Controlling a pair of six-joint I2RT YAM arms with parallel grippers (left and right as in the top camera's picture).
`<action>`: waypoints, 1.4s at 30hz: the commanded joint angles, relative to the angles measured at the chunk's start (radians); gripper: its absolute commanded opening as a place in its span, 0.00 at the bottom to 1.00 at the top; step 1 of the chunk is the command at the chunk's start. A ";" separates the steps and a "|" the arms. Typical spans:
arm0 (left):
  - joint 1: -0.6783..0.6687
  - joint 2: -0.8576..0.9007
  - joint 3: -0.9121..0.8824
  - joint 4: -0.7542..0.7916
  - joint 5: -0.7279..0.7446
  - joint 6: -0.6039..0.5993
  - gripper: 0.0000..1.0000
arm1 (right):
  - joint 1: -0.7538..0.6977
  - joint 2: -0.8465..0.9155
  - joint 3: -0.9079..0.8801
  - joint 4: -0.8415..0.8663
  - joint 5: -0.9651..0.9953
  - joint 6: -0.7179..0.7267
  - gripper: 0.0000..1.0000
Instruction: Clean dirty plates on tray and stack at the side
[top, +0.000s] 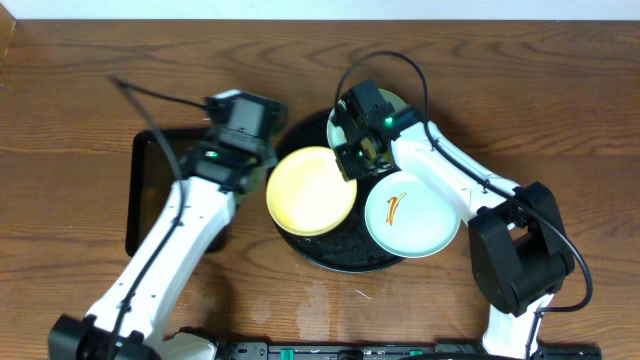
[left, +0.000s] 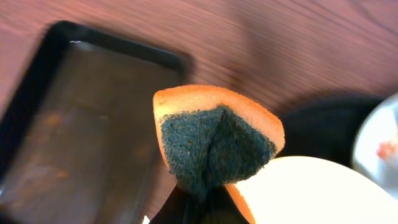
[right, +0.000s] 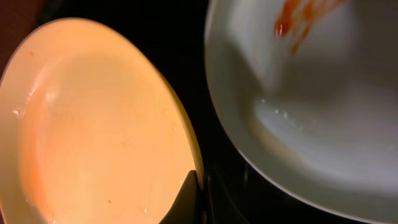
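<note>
The pale yellow plate lies tilted on the left part of the round black tray. My right gripper is shut on its right rim; the wrist view shows the yellow plate pinched between my fingers. A mint-green plate with an orange smear sits on the tray's right; it shows in the right wrist view. Another mint-green plate is mostly hidden under my right arm. My left gripper is shut on an orange sponge with a dark green scrub side, just left of the yellow plate.
A rectangular black tray lies on the wood tabletop at the left, partly under my left arm; it also shows in the left wrist view. Bare tabletop lies at the far left and at the right of the round tray.
</note>
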 joint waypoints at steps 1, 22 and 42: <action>0.084 -0.026 0.017 -0.041 -0.023 -0.044 0.07 | 0.005 -0.001 0.083 -0.021 0.074 -0.054 0.01; 0.349 -0.055 0.016 -0.062 0.078 -0.073 0.07 | 0.178 -0.001 0.344 -0.060 1.065 -0.581 0.01; 0.359 -0.055 0.016 -0.071 0.078 -0.063 0.07 | 0.290 0.000 0.344 -0.020 0.964 -0.442 0.01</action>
